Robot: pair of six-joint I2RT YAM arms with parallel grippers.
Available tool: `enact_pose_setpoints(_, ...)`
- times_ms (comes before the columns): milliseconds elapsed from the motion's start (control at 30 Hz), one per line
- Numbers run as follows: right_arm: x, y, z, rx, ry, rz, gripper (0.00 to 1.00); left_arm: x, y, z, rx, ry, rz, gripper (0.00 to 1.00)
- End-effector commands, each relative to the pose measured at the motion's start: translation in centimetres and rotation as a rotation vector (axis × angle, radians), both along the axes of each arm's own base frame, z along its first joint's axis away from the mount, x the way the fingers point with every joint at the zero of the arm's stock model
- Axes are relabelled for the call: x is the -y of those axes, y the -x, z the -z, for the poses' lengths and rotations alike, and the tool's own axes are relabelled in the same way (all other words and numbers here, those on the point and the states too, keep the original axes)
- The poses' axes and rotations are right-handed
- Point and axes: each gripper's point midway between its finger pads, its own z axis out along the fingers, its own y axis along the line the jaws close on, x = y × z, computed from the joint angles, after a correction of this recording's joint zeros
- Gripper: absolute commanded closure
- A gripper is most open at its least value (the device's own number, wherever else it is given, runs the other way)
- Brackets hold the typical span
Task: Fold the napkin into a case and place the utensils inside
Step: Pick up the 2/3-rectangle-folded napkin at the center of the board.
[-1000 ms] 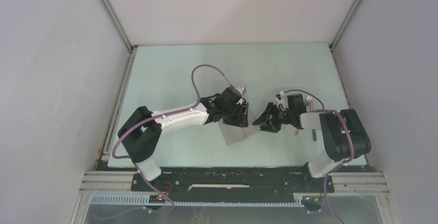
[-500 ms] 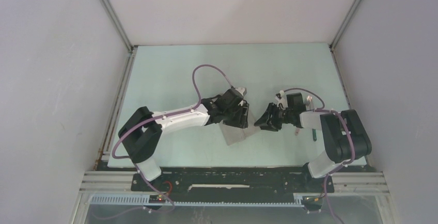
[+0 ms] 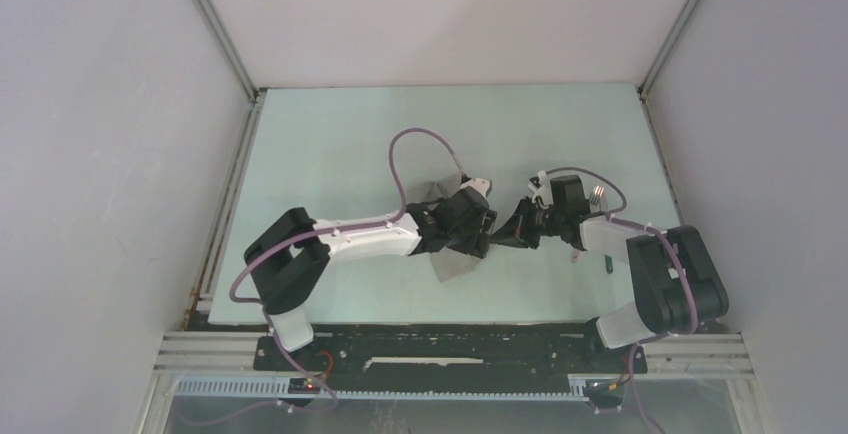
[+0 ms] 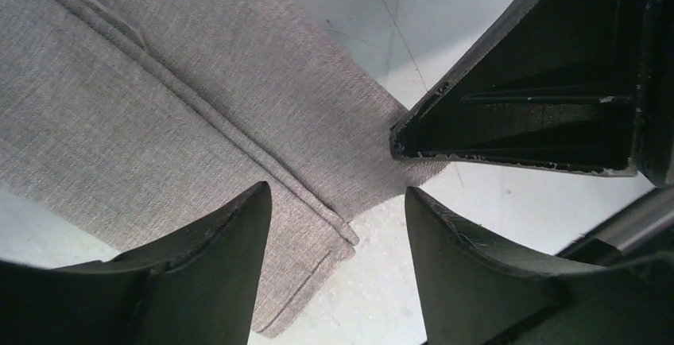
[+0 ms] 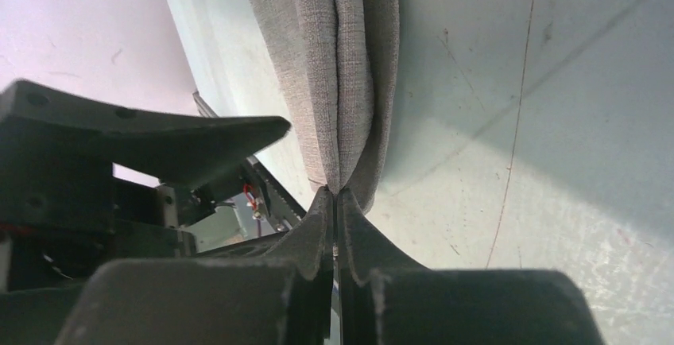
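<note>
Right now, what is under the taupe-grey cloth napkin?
The pale green table shows around the taupe-grey cloth napkin; its folds hide anything beneath. The right pincer pinches its edge.

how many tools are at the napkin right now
2. The left tool is open above the napkin, over its folded corner; the right tool, beside it, is shut on the napkin's bunched edge. Neither is hidden.

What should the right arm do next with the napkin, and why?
Probably raise the right gripper a little and draw the pinched edge over the flat cloth. Its jaws are shut on the napkin's bunched edge, while the left gripper stands open above the cloth, gripping nothing.
</note>
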Motion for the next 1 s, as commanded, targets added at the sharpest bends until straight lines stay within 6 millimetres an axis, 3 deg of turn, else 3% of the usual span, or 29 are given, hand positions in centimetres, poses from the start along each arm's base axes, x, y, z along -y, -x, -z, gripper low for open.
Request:
enact_pose_setpoints(0,-1.2,-0.6,-1.3,-0.050,-0.070,0.020,1.00,1.3,-1.3,-0.7,0.149,-0.058,-0.002,0.32)
enact_pose_setpoints(233,-1.7,-0.9,-1.7,-0.066,-0.070,0.061,1.00,2.5,-0.7,-0.2,0.178,-0.112,0.032,0.35)
enact_pose_setpoints(400,-1.7,-0.9,-1.9,-0.068,-0.068,0.069,1.00,2.0,-0.2,0.0,0.187,-0.126,0.017,0.31)
enact_pose_setpoints(567,-1.6,-0.9,-2.1,-0.070,-0.052,0.092,1.00,2.1,-1.2,-0.3,0.208,-0.181,-0.016,0.53)
enact_pose_setpoints(667,-1.5,-1.0,-2.3,-0.064,-0.048,0.105,1.00,2.1,-1.5,-0.4,0.212,-0.196,-0.024,0.55)
enact_pose_setpoints(800,-1.6,-1.0,-2.4,-0.068,-0.046,0.112,1.00,2.5,-1.5,-0.3,0.204,-0.194,-0.016,0.48)
enact_pose_setpoints(867,-1.9,-0.9,-2.4,-0.068,-0.050,0.105,1.00,2.6,-1.5,-0.1,0.201,-0.198,-0.016,0.51)
enact_pose_setpoints(967,-2.2,-0.6,-2.4,-0.072,-0.055,0.093,1.00,2.4,-1.7,0.0,0.205,-0.212,-0.031,0.72)
